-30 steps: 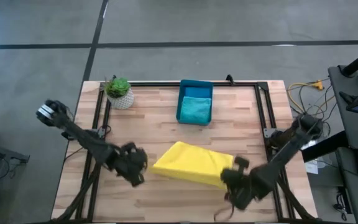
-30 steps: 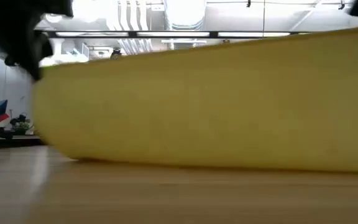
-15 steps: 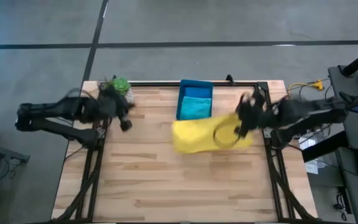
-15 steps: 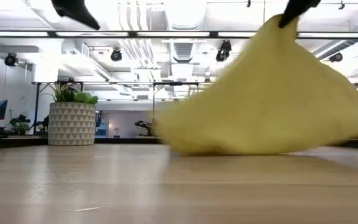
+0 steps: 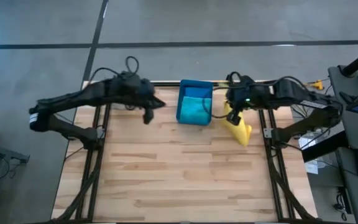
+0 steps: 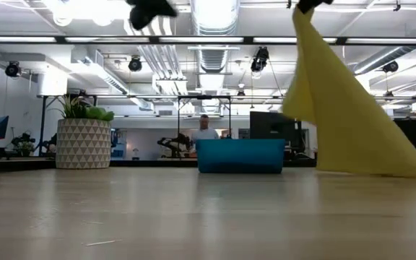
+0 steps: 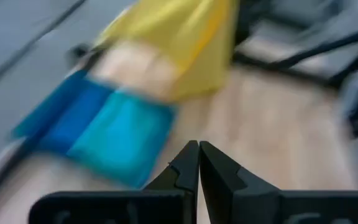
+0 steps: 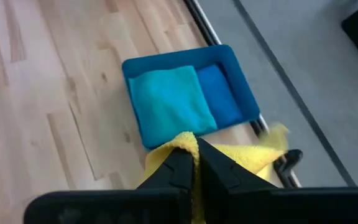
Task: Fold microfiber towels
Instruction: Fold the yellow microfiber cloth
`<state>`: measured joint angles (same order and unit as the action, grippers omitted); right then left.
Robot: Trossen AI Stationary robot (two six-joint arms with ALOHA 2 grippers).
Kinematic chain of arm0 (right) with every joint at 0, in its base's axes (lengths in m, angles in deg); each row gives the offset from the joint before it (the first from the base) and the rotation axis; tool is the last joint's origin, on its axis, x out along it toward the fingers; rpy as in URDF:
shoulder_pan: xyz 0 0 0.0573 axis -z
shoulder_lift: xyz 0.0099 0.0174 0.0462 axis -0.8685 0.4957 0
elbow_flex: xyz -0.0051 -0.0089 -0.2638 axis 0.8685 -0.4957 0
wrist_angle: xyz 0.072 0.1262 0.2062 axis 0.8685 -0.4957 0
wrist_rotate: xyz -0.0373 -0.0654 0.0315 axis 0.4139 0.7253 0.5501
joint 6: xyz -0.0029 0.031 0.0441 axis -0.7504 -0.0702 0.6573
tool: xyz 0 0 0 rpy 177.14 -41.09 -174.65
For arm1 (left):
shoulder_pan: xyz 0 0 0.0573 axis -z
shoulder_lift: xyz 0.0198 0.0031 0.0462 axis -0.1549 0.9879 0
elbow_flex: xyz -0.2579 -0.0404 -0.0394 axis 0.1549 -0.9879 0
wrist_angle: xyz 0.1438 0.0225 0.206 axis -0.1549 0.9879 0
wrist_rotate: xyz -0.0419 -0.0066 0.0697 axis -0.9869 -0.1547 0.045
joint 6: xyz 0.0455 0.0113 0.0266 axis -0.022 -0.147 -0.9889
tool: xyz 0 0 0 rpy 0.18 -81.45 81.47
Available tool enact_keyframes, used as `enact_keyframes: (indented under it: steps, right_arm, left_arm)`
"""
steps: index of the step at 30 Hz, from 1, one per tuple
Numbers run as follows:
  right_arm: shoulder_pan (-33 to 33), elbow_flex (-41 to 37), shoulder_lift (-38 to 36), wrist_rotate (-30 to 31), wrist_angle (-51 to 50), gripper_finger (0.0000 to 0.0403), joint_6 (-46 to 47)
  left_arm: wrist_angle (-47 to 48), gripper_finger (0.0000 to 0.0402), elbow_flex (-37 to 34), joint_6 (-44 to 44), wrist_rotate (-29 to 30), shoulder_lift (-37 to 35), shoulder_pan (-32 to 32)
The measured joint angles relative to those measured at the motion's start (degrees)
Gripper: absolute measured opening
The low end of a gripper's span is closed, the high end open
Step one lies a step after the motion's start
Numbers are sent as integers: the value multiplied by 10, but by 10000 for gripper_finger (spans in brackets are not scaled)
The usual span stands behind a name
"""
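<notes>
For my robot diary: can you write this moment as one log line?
right gripper: shut on yellow towel, lifted beside bin | left gripper: shut, empty | teal towel: folded in bin

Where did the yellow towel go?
In the high view, the yellow towel hangs from the right pincer at the table's far right, just beside the blue bin.
</notes>
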<state>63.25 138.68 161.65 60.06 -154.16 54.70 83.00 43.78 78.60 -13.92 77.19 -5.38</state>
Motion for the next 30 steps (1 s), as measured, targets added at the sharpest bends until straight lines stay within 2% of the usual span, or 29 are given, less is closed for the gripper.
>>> enact_keyframes:
  steps: [4,7,9,12,17,21,24,30]
  right_arm:
    - [0,35,49,-1,-9,8,0]
    - [0,63,79,-1,-17,8,0]
    - [0,82,95,-5,-19,8,1]
    - [1,115,113,-15,-19,8,5]
    - [-1,174,130,-28,-42,8,21]
    - [-8,213,135,-31,-59,8,31]
    - [-16,227,135,-32,-72,8,32]
    - [-30,232,135,-56,-88,8,33]
  left_arm:
    - [-113,0,-2,31,-85,65,19]
    - [-144,7,-7,40,-92,127,39]
    - [-167,26,-8,38,-109,165,53]
    - [-208,74,-8,27,-133,212,69]
    - [-265,173,-9,40,-132,281,83]
    - [-271,227,-9,69,-123,317,82]
    - [-265,244,-10,72,-115,332,79]
    - [-240,246,-15,61,-67,329,72]
